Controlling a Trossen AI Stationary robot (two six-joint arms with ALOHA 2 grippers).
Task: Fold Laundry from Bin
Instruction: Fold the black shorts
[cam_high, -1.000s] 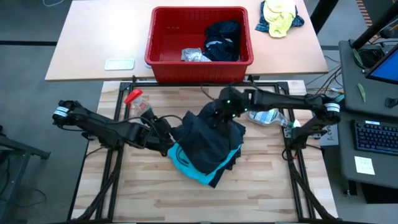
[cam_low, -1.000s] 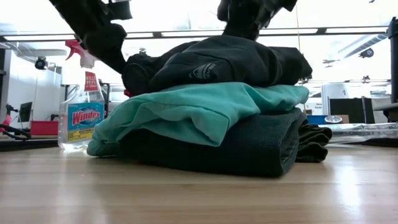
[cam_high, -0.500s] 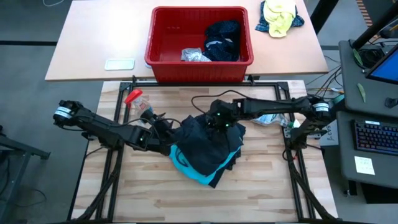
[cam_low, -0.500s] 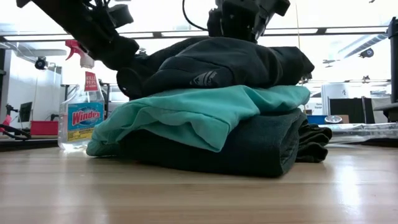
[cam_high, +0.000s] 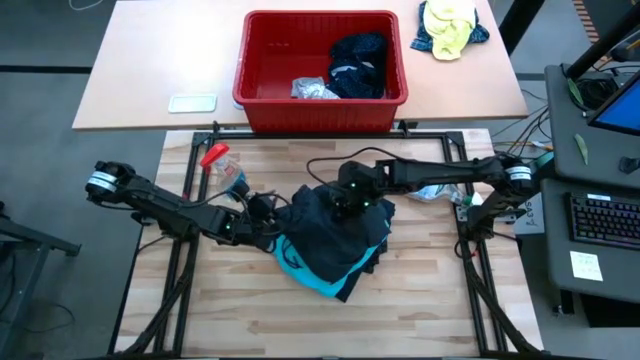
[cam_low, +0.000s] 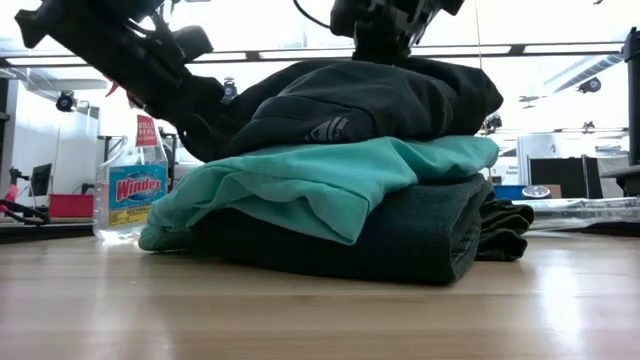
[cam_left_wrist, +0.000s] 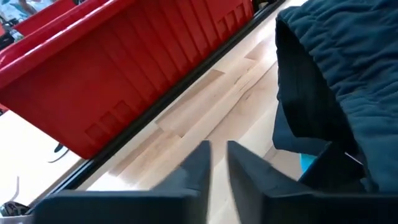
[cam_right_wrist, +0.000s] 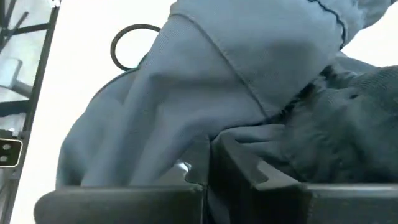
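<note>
Stacking step: right gripper, jaws closed, pinches the soft black top garment mid-table. Left gripper, jaws nearly together (nothing visibly held), sits at its left edge. Next: squaring it over the turquoise layer; red plastic bin holds more.

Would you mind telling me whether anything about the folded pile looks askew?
Yes: the black top garment is bunched and humped rather than flat, and the turquoise garment sticks out crookedly over the dark grey garment.

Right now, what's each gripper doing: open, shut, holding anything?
Left gripper: shut, nothing between the fingers, beside the dark garment on the stack.
Right gripper: shut, pressed into that garment; whether it pinches cloth cannot be told.
</note>
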